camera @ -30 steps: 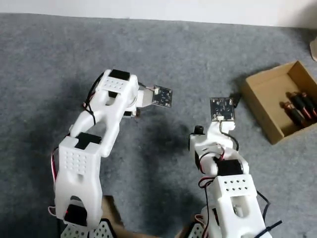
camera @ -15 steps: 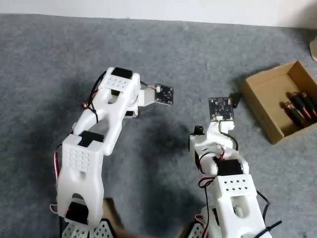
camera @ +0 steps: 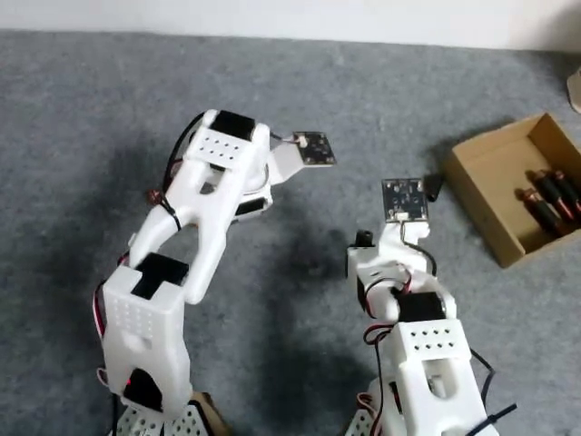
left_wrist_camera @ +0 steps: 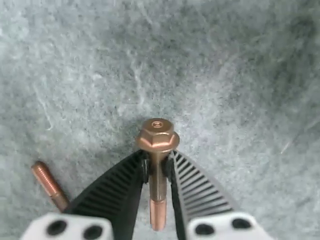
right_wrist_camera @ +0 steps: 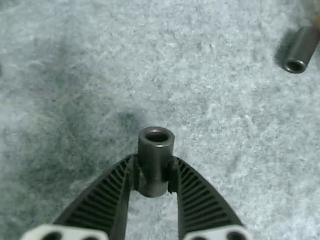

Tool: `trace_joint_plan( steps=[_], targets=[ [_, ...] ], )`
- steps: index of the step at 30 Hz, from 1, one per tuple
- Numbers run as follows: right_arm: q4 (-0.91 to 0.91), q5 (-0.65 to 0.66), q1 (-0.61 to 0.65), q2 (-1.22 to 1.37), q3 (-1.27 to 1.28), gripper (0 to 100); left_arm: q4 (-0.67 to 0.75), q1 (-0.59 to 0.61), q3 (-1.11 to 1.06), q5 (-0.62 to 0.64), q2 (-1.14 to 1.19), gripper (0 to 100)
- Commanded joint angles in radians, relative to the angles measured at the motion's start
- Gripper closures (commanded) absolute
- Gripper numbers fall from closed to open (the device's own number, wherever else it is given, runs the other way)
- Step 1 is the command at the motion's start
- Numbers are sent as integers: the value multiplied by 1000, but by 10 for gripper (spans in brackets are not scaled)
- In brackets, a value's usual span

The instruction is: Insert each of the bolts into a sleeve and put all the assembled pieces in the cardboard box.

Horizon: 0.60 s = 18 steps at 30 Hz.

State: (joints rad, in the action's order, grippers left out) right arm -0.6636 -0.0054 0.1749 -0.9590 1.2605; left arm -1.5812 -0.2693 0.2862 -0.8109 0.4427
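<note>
My left gripper (left_wrist_camera: 158, 156) is shut on a copper bolt (left_wrist_camera: 157, 137), its hex head sticking out past the fingertips and its shaft between the pads. A second copper bolt (left_wrist_camera: 49, 184) lies on the carpet close beside it. My right gripper (right_wrist_camera: 154, 161) is shut on a dark metal sleeve (right_wrist_camera: 155, 150), open end facing outward. Another dark sleeve (right_wrist_camera: 299, 49) lies on the carpet farther off. In the high view the left arm (camera: 218, 173) and the right arm (camera: 399, 272) stand side by side, wrists over mid-carpet.
The cardboard box (camera: 477, 195) sits at the right edge of the grey carpet, with several assembled pieces (camera: 547, 198) lying inside. A pale wall runs along the far edge. Open carpet lies between the arms and beyond them.
The left arm has swung its wrist farther out and to the right, toward the right arm, with the bolt still gripped. The right arm has stayed put.
</note>
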Motion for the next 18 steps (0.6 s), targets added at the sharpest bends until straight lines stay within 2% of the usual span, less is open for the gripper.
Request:
trace_joint_plan(
  steps=[1, 9, 12, 16, 18],
  targets=[
    [21, 12, 2, -22, -4, 994, -17, -33, 13, 31, -85, 995],
    [21, 12, 2, -22, -4, 994, -18, 10, 10, 31, -82, 995],
    [21, 12, 2, -22, -4, 994, -20, 18, -33, 14, -84, 989],
    [21, 12, 2, -24, -4, 994, -12, 21, -110, -28, -84, 928],
    [21, 12, 2, -24, -4, 994, 28, 24, -143, -28, -84, 937]
  ],
)
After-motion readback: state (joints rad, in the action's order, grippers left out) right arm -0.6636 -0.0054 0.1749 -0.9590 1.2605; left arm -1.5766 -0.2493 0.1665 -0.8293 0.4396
